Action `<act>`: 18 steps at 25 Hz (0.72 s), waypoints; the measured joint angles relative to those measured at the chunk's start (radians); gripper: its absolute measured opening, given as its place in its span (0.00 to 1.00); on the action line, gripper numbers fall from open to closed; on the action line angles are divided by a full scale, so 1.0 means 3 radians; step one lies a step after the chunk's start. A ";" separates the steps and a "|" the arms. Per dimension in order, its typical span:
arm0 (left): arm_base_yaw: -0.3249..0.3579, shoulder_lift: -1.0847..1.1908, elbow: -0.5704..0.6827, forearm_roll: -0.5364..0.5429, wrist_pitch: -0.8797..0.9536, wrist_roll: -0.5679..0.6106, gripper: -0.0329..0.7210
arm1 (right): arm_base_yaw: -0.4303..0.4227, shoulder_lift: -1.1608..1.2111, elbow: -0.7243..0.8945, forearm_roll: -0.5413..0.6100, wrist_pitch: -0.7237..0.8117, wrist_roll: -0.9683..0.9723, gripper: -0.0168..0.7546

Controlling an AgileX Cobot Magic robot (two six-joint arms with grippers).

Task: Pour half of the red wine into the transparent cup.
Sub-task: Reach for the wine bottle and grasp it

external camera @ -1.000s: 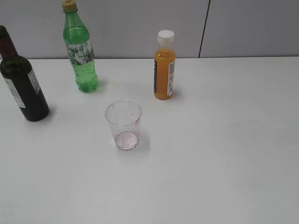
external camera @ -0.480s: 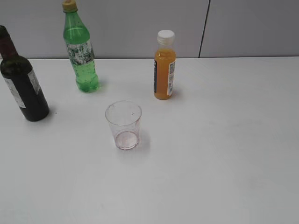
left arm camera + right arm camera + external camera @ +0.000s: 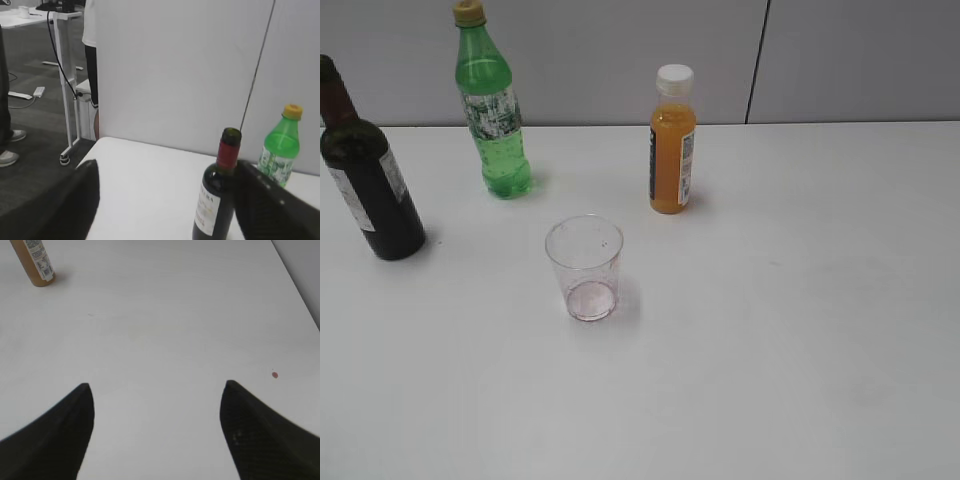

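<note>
Plainly, the left pincer (image 3: 167, 200) stands spread, matte black fingers (image 3: 272, 205) flanking the red wine (image 3: 216, 192), a dark glass bottle with maroon foil, untouched. The right pincer (image 3: 157, 427) is spread over bare white bench (image 3: 165, 315). On the bench, the wine stands at nine o'clock of the transparent cup (image 3: 586, 267), a tapered clear plastic cup with a pinkish bottom.

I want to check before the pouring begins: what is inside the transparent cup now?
The transparent cup holds no wine. Only a pinkish stain shows at its bottom, seen through the clear wall. Nothing covers its open mouth.
</note>
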 joint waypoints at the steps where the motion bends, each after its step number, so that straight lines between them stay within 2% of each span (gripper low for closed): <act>1: 0.0013 0.0080 0.0024 -0.0004 -0.0153 0.0000 0.86 | 0.0000 0.0000 0.0000 0.0000 0.0000 0.0000 0.79; 18: 0.0022 0.1144 0.0800 0.0247 -0.2142 -0.0008 0.82 | 0.0000 0.0000 0.0000 0.0000 0.0000 -0.0003 0.79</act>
